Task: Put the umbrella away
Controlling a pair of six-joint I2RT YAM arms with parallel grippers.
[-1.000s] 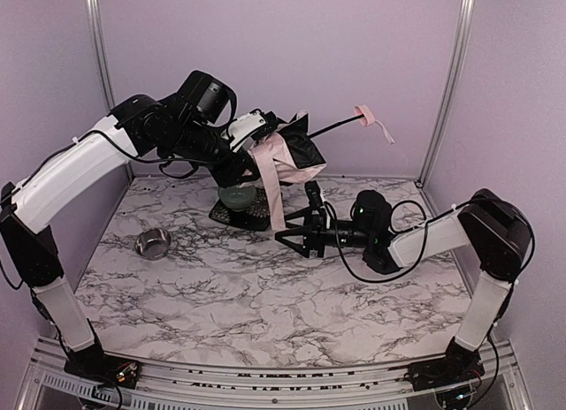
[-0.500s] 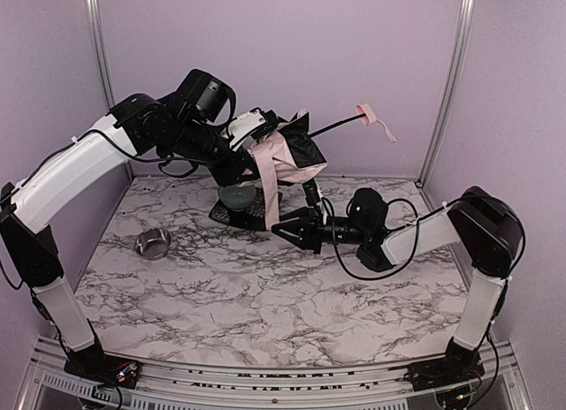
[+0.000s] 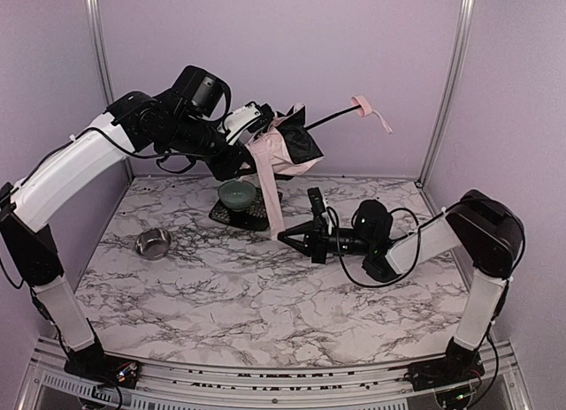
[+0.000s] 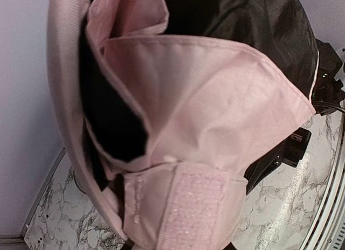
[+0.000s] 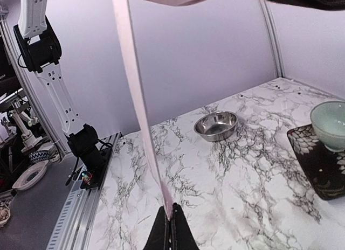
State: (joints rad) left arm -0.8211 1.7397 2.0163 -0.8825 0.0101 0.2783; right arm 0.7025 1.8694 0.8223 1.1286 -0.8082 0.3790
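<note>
The umbrella (image 3: 287, 149), a pale pink bundle with black lining, hangs in the air at the back of the table. Its black shaft slants up and to the right to the small pink handle (image 3: 363, 105). My left gripper (image 3: 252, 132) is closed on the bundle from the left. Pink fabric (image 4: 215, 99) and a velcro tab (image 4: 194, 207) fill the left wrist view and hide the fingers. A long pink closure strap (image 3: 270, 193) hangs from the canopy. My right gripper (image 5: 172, 215) is shut on the strap's lower end (image 5: 137, 99), well above the table (image 3: 285, 238).
A pale green bowl (image 3: 237, 194) sits on a black patterned mat (image 3: 232, 216) under the umbrella. A small steel bowl (image 3: 153, 243) stands to the left. Purple walls close off the back and sides. The left arm's base (image 5: 86, 147) is at the table's near rail.
My right gripper has gone from open to shut on the hanging strap. The left arm has held the umbrella nearly still.
</note>
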